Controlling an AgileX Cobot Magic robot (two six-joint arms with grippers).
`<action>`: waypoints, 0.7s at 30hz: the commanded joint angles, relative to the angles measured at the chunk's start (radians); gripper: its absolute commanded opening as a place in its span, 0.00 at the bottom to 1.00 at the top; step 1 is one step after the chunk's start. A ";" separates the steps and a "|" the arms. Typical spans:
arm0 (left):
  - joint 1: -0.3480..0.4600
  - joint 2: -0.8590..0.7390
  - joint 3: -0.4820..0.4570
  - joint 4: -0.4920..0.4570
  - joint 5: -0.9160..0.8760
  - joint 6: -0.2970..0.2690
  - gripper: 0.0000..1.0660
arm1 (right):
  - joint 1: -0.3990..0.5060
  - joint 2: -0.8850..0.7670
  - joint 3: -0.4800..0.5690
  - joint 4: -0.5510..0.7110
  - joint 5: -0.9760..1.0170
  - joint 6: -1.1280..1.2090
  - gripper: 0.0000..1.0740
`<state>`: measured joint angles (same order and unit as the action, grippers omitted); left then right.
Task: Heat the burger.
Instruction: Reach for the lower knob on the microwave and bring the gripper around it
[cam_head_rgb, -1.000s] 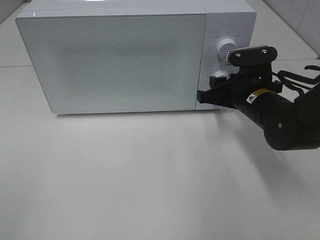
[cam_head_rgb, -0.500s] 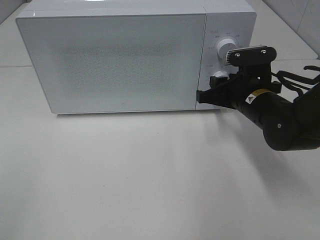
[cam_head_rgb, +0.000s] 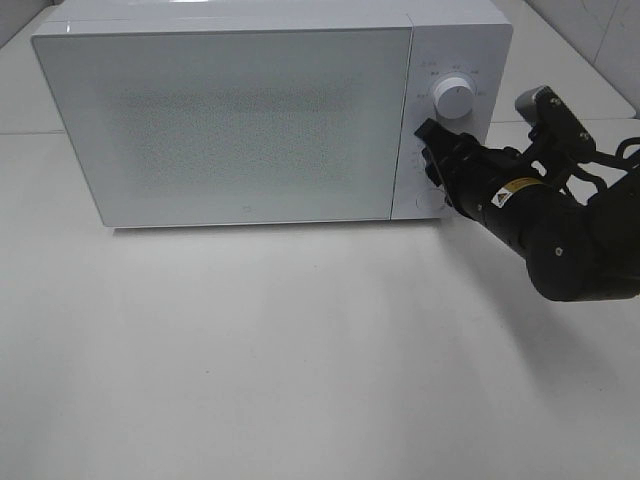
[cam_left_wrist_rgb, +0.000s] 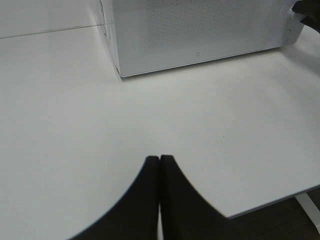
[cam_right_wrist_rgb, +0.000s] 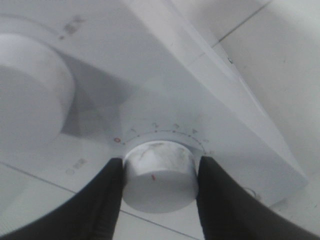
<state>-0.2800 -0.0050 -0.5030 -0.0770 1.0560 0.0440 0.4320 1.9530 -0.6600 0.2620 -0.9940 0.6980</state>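
The burger is out of view; the white microwave (cam_head_rgb: 230, 120) stands with its door closed. My right gripper (cam_head_rgb: 437, 165) is pressed against the control panel, shut on the lower dial (cam_right_wrist_rgb: 159, 172), one black finger (cam_right_wrist_rgb: 107, 200) on each side of it. A red mark shows on the dial's face. The upper dial (cam_head_rgb: 455, 97) is free, above the gripper. In the left wrist view my left gripper (cam_left_wrist_rgb: 160, 159) hovers shut and empty over the white table (cam_left_wrist_rgb: 225, 115), well in front of the microwave's left corner (cam_left_wrist_rgb: 119, 75).
The microwave fills the back of the table (cam_head_rgb: 300, 350). The right arm's black body (cam_head_rgb: 570, 240) lies to the right of the panel. A table edge (cam_left_wrist_rgb: 280, 200) shows near the left gripper.
The right wrist has rolled: its camera bracket swung from above the gripper to the right side, and the fingers now stand one above the other around the lower dial. The left arm is still.
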 joint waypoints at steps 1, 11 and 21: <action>-0.001 -0.021 0.003 -0.007 -0.016 0.003 0.00 | -0.001 -0.006 -0.010 0.008 -0.035 0.326 0.00; -0.001 -0.021 0.003 -0.007 -0.016 0.003 0.00 | -0.001 -0.006 -0.010 0.008 -0.095 0.672 0.00; -0.001 -0.021 0.003 -0.007 -0.016 0.003 0.00 | -0.001 -0.006 -0.010 0.009 -0.120 0.708 0.04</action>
<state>-0.2800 -0.0050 -0.5030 -0.0770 1.0560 0.0440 0.4330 1.9650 -0.6530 0.2660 -1.0380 1.3840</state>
